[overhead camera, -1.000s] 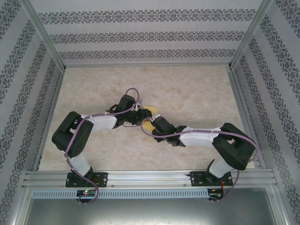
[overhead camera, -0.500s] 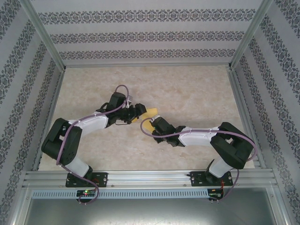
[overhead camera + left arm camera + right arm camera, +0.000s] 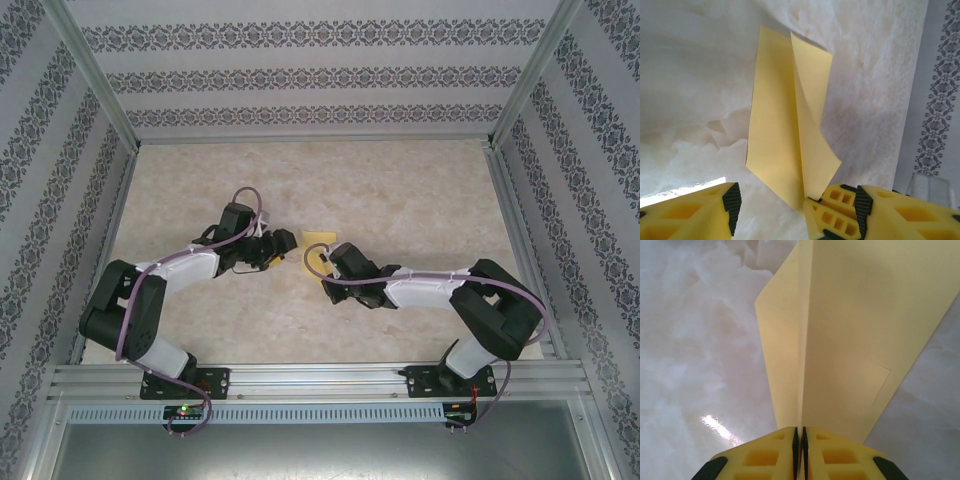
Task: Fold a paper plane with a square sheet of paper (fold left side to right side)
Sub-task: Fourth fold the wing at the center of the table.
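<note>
The yellow-orange sheet of paper [image 3: 320, 238] lies at the table's middle, folded into a narrow pointed paper plane shape [image 3: 785, 110] with a centre crease and two raised flaps. My right gripper [image 3: 320, 258] is shut on its near pointed end, pads pressed together on the crease [image 3: 799, 432], and the paper [image 3: 850, 340] fans away from them. My left gripper [image 3: 283, 243] stands just left of the paper, open, with nothing held [image 3: 796, 207]. In the left wrist view the right gripper's yellow fingers [image 3: 832, 212] pinch the paper's tip close to my left gripper's right-hand finger.
The beige marbled table [image 3: 400, 190] is bounded by aluminium rails, with the near rail [image 3: 320, 378] by the arm bases. Patterned walls [image 3: 320, 80] close the back and both sides. There is free floor beyond the paper and to its right.
My left gripper has drawn back to the left, away from the paper, and now stands open. The right gripper has kept its hold and shifted slightly; more of the paper now shows from above.
</note>
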`<state>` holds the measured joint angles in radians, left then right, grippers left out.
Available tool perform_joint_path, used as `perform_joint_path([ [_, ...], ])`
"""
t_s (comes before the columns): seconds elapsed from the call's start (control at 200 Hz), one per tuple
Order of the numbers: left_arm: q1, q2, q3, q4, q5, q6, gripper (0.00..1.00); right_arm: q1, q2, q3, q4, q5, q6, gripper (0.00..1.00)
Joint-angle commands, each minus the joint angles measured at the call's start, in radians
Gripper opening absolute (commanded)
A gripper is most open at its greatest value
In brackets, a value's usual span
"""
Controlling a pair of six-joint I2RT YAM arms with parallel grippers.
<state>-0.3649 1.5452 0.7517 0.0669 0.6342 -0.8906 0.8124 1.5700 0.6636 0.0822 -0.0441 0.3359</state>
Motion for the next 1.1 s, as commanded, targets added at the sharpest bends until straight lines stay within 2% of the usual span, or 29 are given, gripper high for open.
perform_joint_path([
  [0.0, -0.036, 0.047, -0.012, 0.074, 0.033, -0.009, 0.6, -0.045, -0.021, -0.037, 0.063, -0.144, 0.055, 0.12],
  [0.165, -0.086, 0.14, 0.057, 0.12, 0.044, -0.031, 0.59, -0.078, -0.018, -0.053, 0.073, -0.189, 0.064, 0.12],
  [0.28, -0.11, 0.189, 0.106, 0.121, 0.042, -0.032, 0.58, -0.115, -0.013, -0.084, 0.146, -0.258, 0.1, 0.12],
  [0.555, -0.126, 0.256, 0.147, 0.131, 0.044, -0.044, 0.56, -0.155, 0.009, -0.111, 0.229, -0.33, 0.155, 0.11],
  [0.774, -0.137, 0.289, 0.179, 0.126, 0.038, -0.049, 0.46, -0.183, 0.019, -0.119, 0.257, -0.362, 0.187, 0.11],
  [1.099, -0.146, 0.341, 0.202, 0.123, 0.027, -0.054, 0.47, -0.196, 0.067, -0.122, 0.292, -0.396, 0.213, 0.12],
])
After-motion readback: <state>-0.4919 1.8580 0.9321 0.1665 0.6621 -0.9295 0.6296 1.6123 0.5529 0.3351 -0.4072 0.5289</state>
